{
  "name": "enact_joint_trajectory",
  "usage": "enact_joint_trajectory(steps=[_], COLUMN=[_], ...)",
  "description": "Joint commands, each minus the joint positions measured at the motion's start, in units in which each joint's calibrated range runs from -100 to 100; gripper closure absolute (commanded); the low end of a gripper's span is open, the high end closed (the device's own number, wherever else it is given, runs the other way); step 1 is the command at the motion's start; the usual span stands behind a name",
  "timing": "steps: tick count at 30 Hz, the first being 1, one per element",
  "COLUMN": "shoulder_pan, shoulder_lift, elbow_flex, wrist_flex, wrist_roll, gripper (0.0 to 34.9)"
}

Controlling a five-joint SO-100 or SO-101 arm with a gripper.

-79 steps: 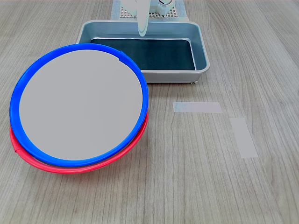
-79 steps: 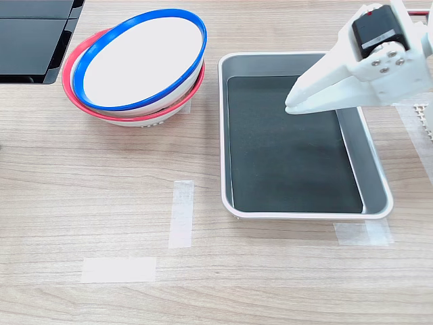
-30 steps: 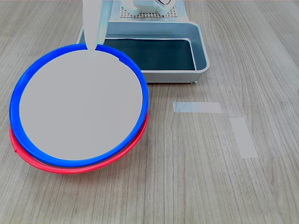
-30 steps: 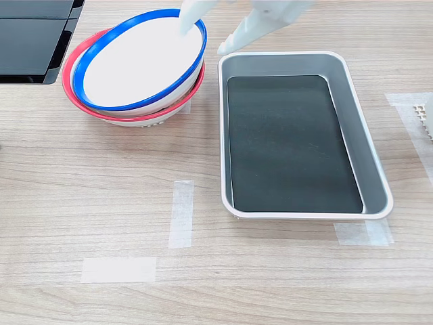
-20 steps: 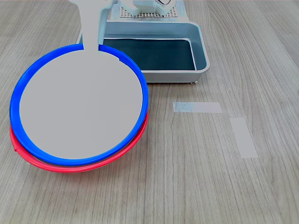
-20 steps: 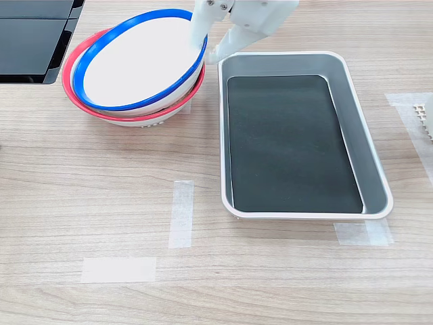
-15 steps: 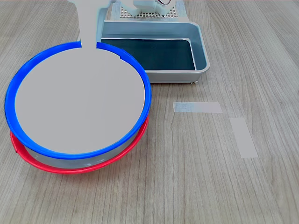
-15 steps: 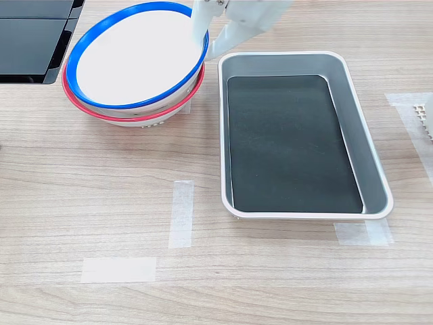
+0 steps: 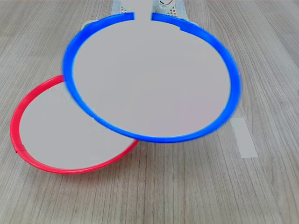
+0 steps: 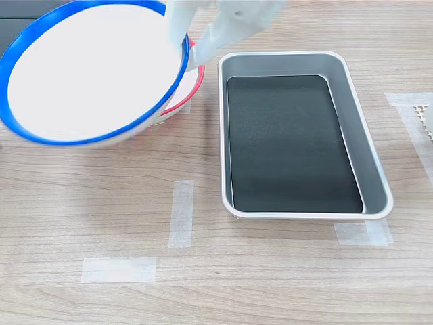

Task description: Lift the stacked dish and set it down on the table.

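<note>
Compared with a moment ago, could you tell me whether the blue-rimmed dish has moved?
Yes. In the first exterior view the blue-rimmed dish has risen off the red-rimmed dish, shifting toward the first exterior view's right, gripped at its rim.

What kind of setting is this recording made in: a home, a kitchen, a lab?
Most likely a lab bench set up for robot practice. The wood-grain table carries tape strips as markers, a metal tray sits bare, and a white claw holds a blue-rimmed dish above a red-rimmed dish.

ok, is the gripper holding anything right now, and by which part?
Yes: the gripper is shut on the blue-rimmed dish, pinching its rim on the edge nearest the metal tray, lifted clear of the red-rimmed dish.
</note>
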Motion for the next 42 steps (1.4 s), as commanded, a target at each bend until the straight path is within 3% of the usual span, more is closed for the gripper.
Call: enact_joint_trajectory(steps=[1,8,21,32,42], shoulder_pan=[-5.26,-11.47,-14.11,-12.98,-9.59], shoulder_lift=[-1.33,3.62,11.38,14.88,13.69], elbow_flex=[-3.64,-3.00,3.10,5.01,6.19], wrist_flex=[0.28,-2.28,-9.79,-14.08,-13.17], wrist_roll=[-1.07,-1.71,-0.54,0.05,2.30], gripper=[34.8,34.8,34.8,34.8,34.5])
